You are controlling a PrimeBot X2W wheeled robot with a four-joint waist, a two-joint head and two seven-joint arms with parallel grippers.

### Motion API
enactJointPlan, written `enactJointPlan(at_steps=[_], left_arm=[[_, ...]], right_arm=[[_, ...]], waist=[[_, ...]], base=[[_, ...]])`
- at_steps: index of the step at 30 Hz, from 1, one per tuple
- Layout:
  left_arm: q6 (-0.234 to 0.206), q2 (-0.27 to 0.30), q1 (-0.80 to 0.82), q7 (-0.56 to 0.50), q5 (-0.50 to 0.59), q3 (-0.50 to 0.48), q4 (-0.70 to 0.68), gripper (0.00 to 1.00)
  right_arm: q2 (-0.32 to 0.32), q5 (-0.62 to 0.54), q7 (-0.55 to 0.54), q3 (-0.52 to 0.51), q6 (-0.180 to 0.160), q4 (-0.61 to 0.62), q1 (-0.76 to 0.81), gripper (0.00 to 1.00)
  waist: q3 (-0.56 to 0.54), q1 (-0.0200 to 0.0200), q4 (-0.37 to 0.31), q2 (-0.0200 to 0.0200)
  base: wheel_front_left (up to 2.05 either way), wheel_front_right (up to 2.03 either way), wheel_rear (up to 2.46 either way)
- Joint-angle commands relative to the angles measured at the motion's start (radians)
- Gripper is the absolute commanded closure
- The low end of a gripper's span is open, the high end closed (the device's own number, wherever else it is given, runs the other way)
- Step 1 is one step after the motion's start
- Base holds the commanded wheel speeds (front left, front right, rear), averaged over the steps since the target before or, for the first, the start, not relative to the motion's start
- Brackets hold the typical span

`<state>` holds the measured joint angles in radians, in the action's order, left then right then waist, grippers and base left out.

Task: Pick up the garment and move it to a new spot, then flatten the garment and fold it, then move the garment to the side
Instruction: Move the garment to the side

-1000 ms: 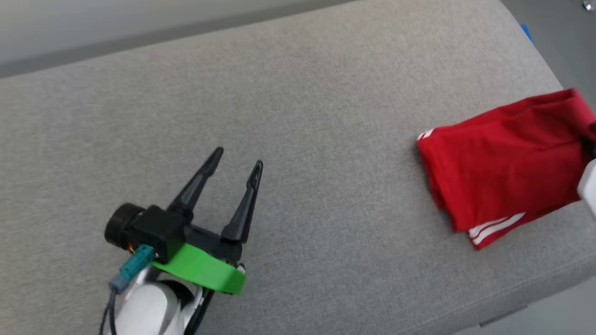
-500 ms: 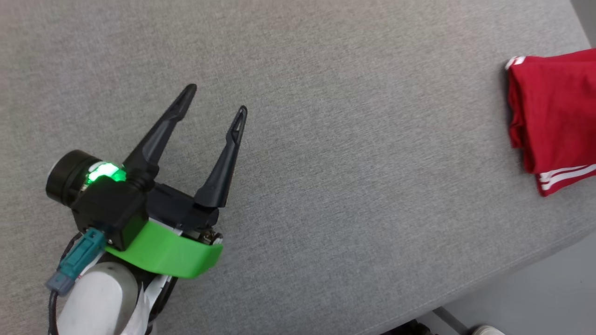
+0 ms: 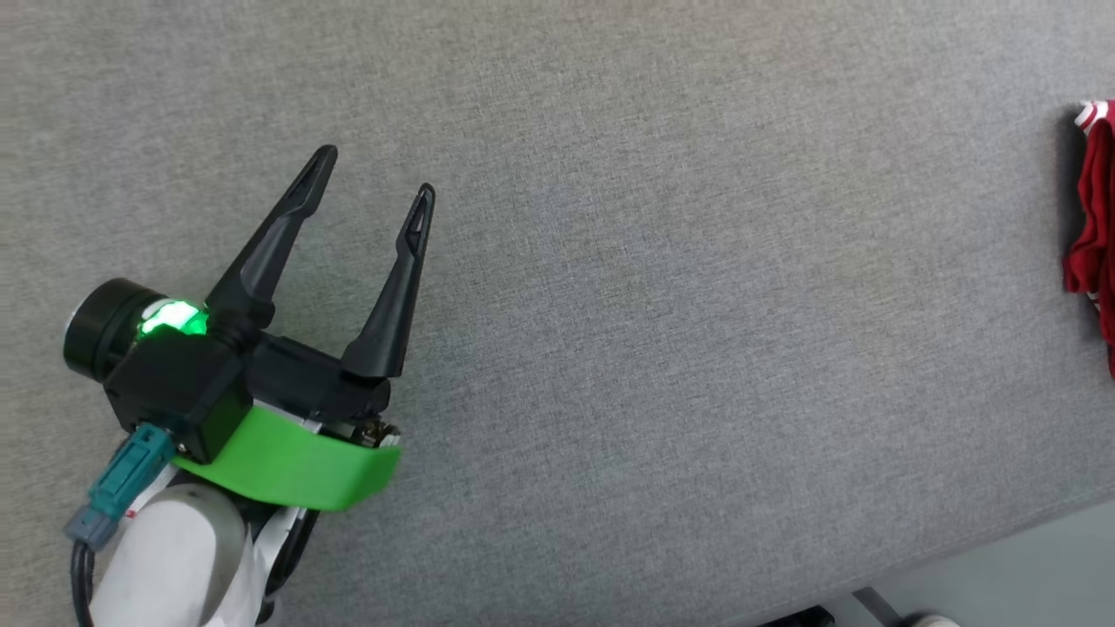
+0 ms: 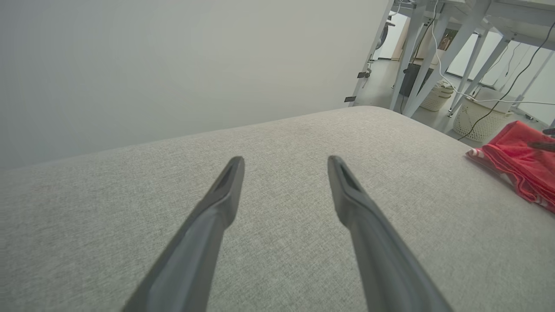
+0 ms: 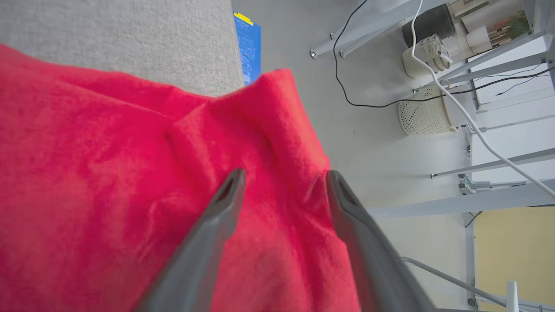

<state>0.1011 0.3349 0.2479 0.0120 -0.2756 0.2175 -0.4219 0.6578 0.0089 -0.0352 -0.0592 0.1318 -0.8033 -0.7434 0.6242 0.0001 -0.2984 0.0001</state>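
Observation:
The garment [image 3: 1093, 218] is a folded red shirt with red-white striped trim, lying at the right end of the grey cushion [image 3: 653, 305]. The head view cuts it off at the right edge. The left wrist view has the garment [image 4: 520, 160] far to the right. My right gripper [image 5: 285, 172] is open, its fingers spread over a raised fold at the garment's [image 5: 108, 173] edge, which reaches past the cushion's end. My left gripper [image 3: 375, 171] hovers open over bare cushion at the left, far from the shirt, and its wrist view shows the gripper [image 4: 285, 160] with nothing between the fingers.
The cushion's front edge runs across the lower right, with grey floor [image 3: 1028, 566] below it. Beyond its right end are a blue sheet [image 5: 248, 43] on the floor, white baskets [image 5: 422, 115], table legs and cables. A plain wall [image 4: 173, 65] stands behind the cushion.
The head camera has swung and dropped closer, so the garment has slid to the picture's right edge and the pale right forearm has left it. The left gripper stays open.

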Motion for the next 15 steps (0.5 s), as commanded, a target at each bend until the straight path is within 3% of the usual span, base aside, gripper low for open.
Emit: enactJointPlan(at_steps=[1, 8, 15], left_arm=[[-0.005, -0.009, 0.003, 0.018, -0.006, 0.0, 0.018, 0.0], [-0.012, -0.043, -0.037, 0.104, -0.034, 0.002, 0.137, 0.0], [-0.026, -0.077, -0.106, 0.179, -0.072, -0.01, 0.269, 0.0]], right_arm=[[0.004, -0.011, 0.015, -0.003, -0.001, -0.009, -0.021, 0.0], [0.028, 0.034, 0.078, 0.031, -0.001, 0.027, -0.016, 0.0], [0.017, 0.175, 0.1, 0.081, -0.001, 0.232, 0.061, 0.0]], waist=[[-0.046, -0.0001, 0.015, -0.0001], [-0.187, -0.0001, 0.054, -0.0001], [-0.357, -0.0001, 0.115, -0.0001]], base=[[0.0, 0.0, 0.0], [0.0, 0.0, 0.0], [0.0, 0.0, 0.0]])
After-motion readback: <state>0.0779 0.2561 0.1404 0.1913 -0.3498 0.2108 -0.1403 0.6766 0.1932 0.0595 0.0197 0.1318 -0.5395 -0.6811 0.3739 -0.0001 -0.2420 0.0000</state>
